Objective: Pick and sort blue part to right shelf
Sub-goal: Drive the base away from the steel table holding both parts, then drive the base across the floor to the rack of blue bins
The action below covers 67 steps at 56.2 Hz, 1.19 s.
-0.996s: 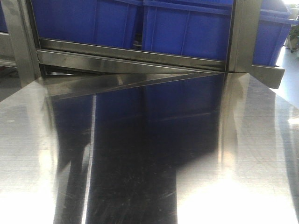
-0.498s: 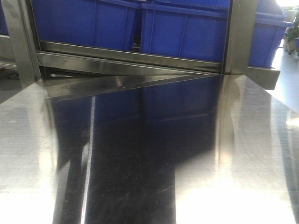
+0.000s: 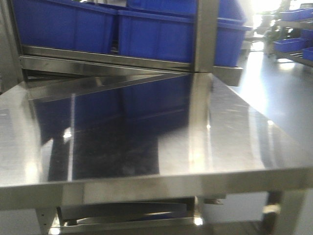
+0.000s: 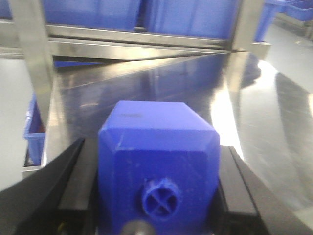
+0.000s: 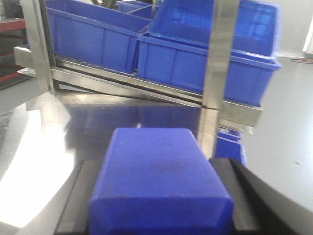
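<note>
Steel table [image 3: 234,147] ahead, right shelf [image 3: 205,39] w/ blue bins [image 3: 156,36] behind it. We see L gripper [image 4: 157,188] clamped on blue part [image 4: 156,132], R gripper [image 5: 159,200] on second blue part [image 5: 156,156]. Risk, we reckon: part clips shelf upright on reach-in, slips from jaws.

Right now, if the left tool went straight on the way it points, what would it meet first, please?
The left tool, holding the blue part, points over the steel table; probably free until the front rail of the right shelf, though depth is unclear.
</note>
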{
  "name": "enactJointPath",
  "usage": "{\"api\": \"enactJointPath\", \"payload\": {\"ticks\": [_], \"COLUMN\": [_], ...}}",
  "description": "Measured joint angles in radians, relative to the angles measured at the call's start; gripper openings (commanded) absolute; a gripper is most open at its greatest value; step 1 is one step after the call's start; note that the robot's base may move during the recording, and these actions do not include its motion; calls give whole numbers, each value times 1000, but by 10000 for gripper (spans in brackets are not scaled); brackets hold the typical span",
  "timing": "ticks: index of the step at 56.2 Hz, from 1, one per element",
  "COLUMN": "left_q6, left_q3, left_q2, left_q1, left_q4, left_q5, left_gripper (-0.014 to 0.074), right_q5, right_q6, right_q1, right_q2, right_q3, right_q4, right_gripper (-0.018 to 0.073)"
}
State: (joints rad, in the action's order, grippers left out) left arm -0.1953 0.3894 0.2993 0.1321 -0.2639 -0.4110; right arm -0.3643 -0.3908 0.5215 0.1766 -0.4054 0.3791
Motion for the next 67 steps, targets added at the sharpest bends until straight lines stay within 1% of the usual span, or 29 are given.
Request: {"api": "enactJointPath", "payload": {"ticks": [67], "left_q6": [0], "left_q3": [0], "left_q2": [-1], "left_q1": [0], "left_q4": [0], "left_q5": [-6], "left_gripper": [242], "right_q5": [0], "right_q6": [2], "right_q1": [0], "right_q2": [0], "right_q3": [0], "right_q4": [4], "right_gripper": [195]}}
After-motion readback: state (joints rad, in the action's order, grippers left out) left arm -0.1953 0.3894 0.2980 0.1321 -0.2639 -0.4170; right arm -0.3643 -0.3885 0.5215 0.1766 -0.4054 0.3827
